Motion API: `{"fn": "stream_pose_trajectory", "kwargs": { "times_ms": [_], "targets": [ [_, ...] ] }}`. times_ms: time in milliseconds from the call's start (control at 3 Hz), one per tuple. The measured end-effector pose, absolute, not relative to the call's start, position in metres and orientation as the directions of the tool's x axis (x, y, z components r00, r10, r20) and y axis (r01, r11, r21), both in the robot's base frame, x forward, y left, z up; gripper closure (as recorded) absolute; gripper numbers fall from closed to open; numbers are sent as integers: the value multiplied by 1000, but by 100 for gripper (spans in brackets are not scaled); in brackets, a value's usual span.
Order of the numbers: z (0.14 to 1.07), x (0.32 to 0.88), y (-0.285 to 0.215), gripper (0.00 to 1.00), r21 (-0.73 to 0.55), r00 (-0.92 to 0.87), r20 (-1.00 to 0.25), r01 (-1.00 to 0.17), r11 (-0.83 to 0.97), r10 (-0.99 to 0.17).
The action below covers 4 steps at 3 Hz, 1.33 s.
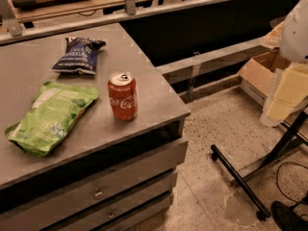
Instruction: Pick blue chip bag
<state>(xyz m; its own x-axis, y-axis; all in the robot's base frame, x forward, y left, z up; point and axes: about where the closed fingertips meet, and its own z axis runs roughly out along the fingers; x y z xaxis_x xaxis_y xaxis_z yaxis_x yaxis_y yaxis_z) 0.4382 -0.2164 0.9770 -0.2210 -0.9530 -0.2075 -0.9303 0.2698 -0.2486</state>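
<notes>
Grey tabletop [149,88] over a three-drawer cabinet [125,170], left. Speckled floor [216,124], right. Cardboard box [257,71] at far right; black stand leg [237,183] near right.

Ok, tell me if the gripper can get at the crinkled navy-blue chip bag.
Probably yes: the chip bag lies uncovered on the grey counter, apart from the red can and green bag. The gripper is in view at the right.

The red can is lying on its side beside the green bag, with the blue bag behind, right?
No. The camera view shows the red can standing upright beside the green bag, with the blue chip bag behind. The gripper is in view at the right.
</notes>
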Motion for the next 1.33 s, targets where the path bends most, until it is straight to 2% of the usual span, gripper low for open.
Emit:
{"fn": "stream_pose_trajectory", "kwargs": {
  "times_ms": [667, 1333],
  "targets": [
    [972, 455, -198, 0, -247, -181, -255, -938, 245, -950],
    [973, 572, -74, 0, -344, 132, -423, -939, 24, -896]
  ]
}}
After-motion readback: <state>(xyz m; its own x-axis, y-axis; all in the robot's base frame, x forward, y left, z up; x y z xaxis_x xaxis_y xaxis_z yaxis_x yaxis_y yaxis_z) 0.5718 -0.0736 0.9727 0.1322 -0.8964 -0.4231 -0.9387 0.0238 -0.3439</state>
